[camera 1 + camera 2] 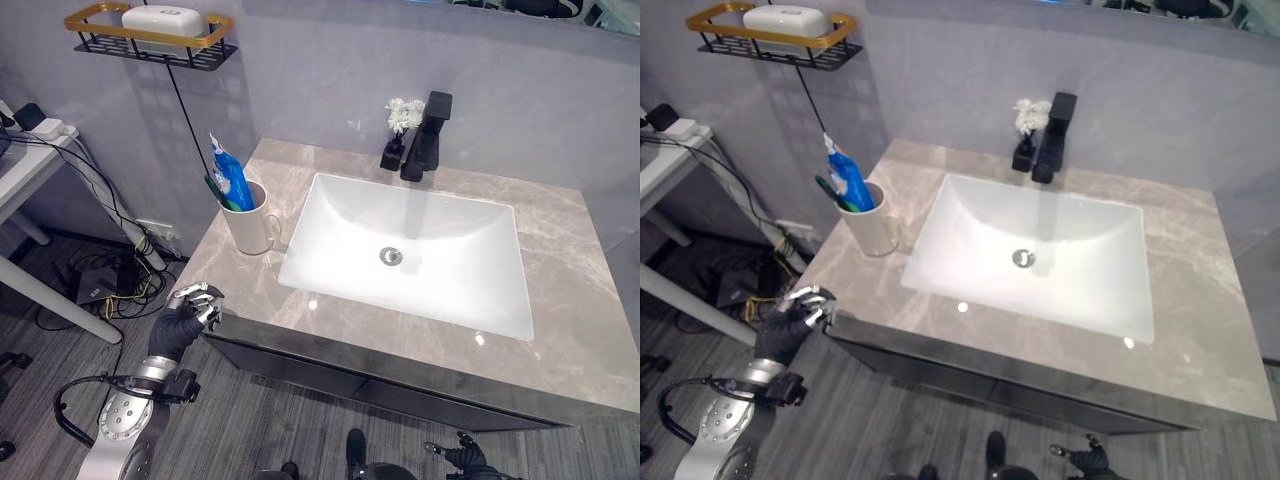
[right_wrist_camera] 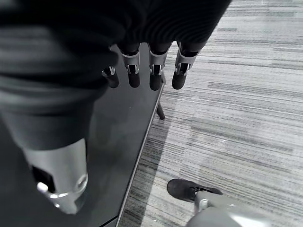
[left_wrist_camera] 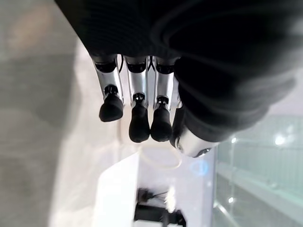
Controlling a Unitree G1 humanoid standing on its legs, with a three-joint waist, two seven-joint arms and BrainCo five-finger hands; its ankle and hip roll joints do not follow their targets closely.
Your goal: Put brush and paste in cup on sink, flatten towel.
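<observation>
A white cup (image 1: 250, 225) stands on the grey stone counter (image 1: 560, 300), left of the white sink basin (image 1: 330, 215). A blue toothpaste tube (image 1: 232, 178) and a green brush (image 1: 218, 190) stick up out of the cup. My left hand (image 1: 185, 320) hovers just off the counter's front left corner, below the cup, with its fingers (image 3: 138, 118) curled and holding nothing. My right hand (image 1: 462, 456) hangs low in front of the vanity. Its fingers (image 2: 154, 75) are relaxed and hold nothing.
A black faucet (image 1: 428, 135) and a small vase of white flowers (image 1: 403, 115) stand behind the basin. A wall shelf (image 1: 150, 40) carries a white box. At the far left stands a white table (image 1: 25, 160), with cables (image 1: 115, 275) on the floor beneath it.
</observation>
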